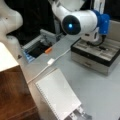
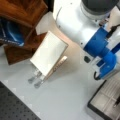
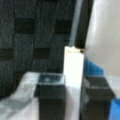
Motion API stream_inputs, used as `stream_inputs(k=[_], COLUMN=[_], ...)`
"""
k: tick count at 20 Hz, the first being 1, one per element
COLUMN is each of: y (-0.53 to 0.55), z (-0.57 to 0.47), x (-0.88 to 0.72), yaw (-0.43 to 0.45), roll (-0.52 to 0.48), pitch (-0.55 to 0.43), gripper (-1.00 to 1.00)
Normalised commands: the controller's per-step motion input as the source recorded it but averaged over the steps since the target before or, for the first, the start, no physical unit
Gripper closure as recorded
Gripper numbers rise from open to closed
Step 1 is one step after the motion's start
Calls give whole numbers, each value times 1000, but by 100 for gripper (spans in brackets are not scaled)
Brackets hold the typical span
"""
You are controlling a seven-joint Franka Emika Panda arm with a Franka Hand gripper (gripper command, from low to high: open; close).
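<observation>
Two black fingers (image 3: 51, 96) of the claw (image 3: 73, 97) fill the bottom of the wrist view, and between them stands a white upright strip (image 3: 73, 68); whether the fingers press on it or merely flank it I cannot tell. Going by size and taking the grey case as the landmark: the white robot arm (image 1: 82, 21) with its blue wrist piece (image 1: 103, 21) hangs directly over the case, and in a front view the same arm (image 2: 75, 22) fills the top right above the case's corner. The pale grey desk (image 1: 100, 90) carries everything. A dark wooden block (image 1: 13, 92) sits well to the left of the case, at the picture's lower left edge, with a white sheet (image 1: 6, 58) on top of it. A white spiral notebook (image 1: 57, 96) lies on the desk to the lower left of the case, well apart from it; in a front view it (image 2: 48, 52) is near wooden shelves (image 2: 22, 15). The grey case (image 1: 96, 53) itself is open, showing a dark tray inside, and its corner shows in a front view (image 2: 105, 102) at the lower right. A white cable (image 1: 51, 61) with a small plug runs across the desk left of the case. An orange marker (image 1: 48, 50) lies farther left, beside a dark opening.
</observation>
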Motion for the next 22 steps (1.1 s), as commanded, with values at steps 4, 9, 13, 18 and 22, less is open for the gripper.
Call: stream_inputs(k=[4, 9, 13, 18, 22], y=[250, 290, 302, 346, 383], z=[233, 211, 184, 121, 40], x=[-87, -152, -210, -271, -319], yaw=[-200, -232, -258, -284, -332], roll=[57, 57, 43, 51, 43], pitch=[69, 69, 58, 47, 11], gripper=[100, 100, -100, -100, -100])
